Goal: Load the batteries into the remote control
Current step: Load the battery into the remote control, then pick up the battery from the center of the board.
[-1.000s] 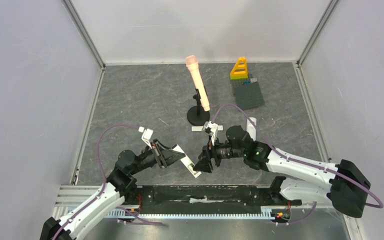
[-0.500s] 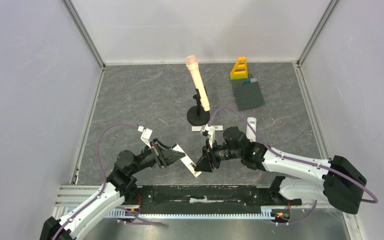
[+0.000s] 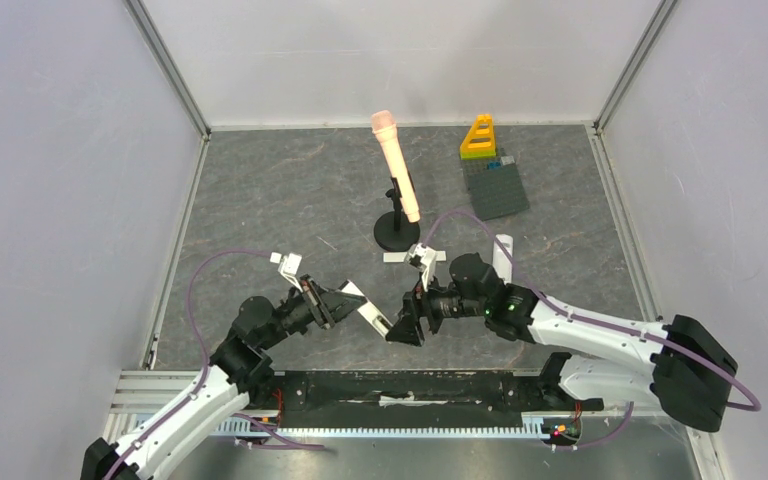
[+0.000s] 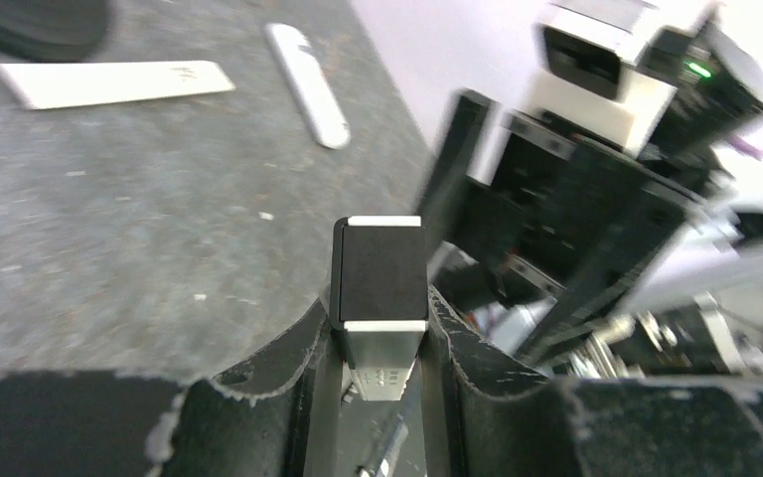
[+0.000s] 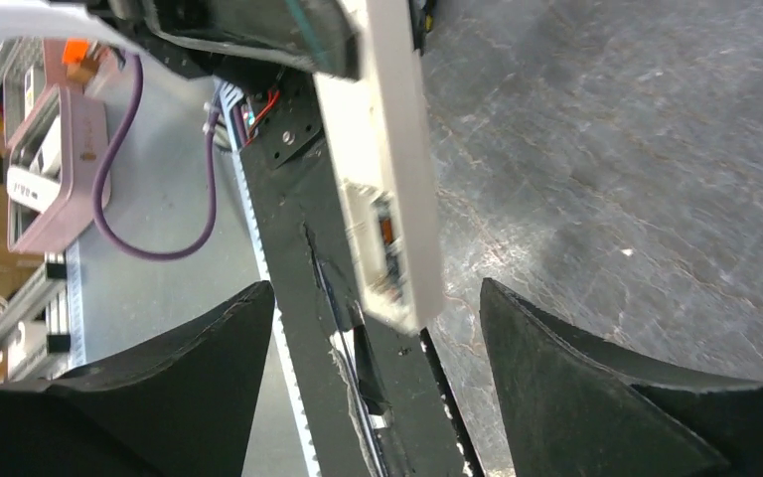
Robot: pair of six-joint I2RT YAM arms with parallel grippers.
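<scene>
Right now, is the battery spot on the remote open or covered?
Open. In the right wrist view, the remote held by the left gripper shows its battery bay uncovered, with no lid on it.

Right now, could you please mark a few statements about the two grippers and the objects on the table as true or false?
1. The left gripper has its jaws shut on the slim white remote control. True.
2. The right gripper has its jaws clamped on that remote. False: they stand open, not touching it.
3. The peach microphone lies flat on the grey stone-patterned table. False: it stands tilted in its black round stand.
4. A second white remote lies on the table. True.
</scene>
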